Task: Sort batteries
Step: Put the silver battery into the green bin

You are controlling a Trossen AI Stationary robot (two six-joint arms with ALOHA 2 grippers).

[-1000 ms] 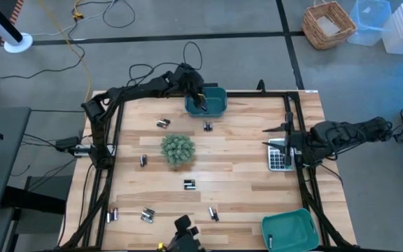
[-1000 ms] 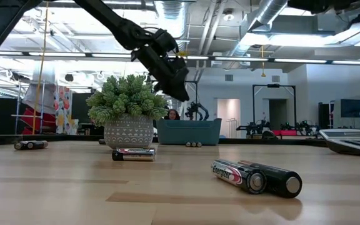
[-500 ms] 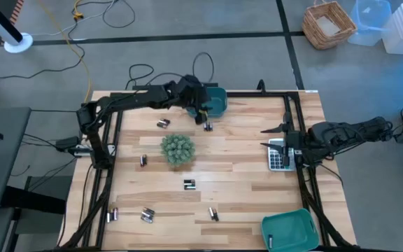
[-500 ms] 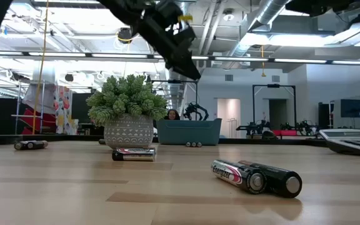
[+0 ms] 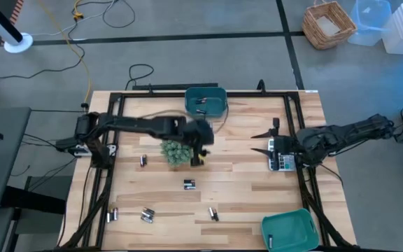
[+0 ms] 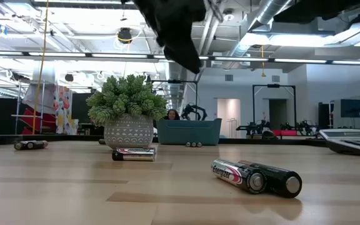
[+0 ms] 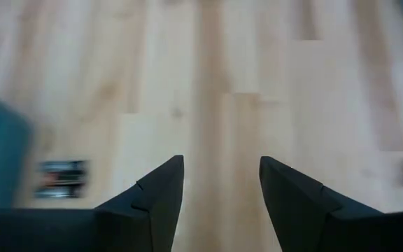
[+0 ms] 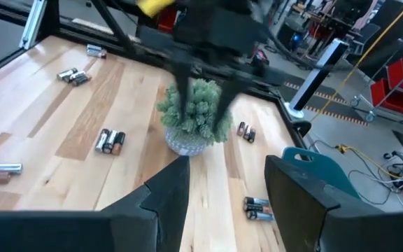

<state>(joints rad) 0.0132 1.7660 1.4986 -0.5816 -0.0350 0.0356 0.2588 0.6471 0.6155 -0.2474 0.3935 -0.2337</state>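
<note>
1. Wooden desk point(image 5: 243, 175), light planks, bounded by a black frame; grey floor around it, a wicker basket point(image 5: 329, 24) beyond the far edge.
2. Potted plant point(image 5: 178, 150), green, placed left of the desk's middle.
3. Teal bin point(image 5: 206, 101) at the far edge, with at least one battery point(image 5: 201, 101) seen inside; a second teal bin point(image 5: 291, 229) at the near right corner.
4. Batteries scattered in groups on the wood: three near the middle, a pair nearer the front, others point(image 5: 147, 215) toward the near left corner, one pair point(image 5: 143, 161) left of the plant.
5. Left hand point(image 5: 200, 143), just right of the plant and above the desk; fingers point(image 7: 156, 199) apart, nothing between them (bare wood seen through the gap).
6. Right hand point(image 5: 261, 141), over the desk's right side, beside the calculator point(image 5: 280, 155); fingers point(image 8: 163, 203) apart and empty.
</note>
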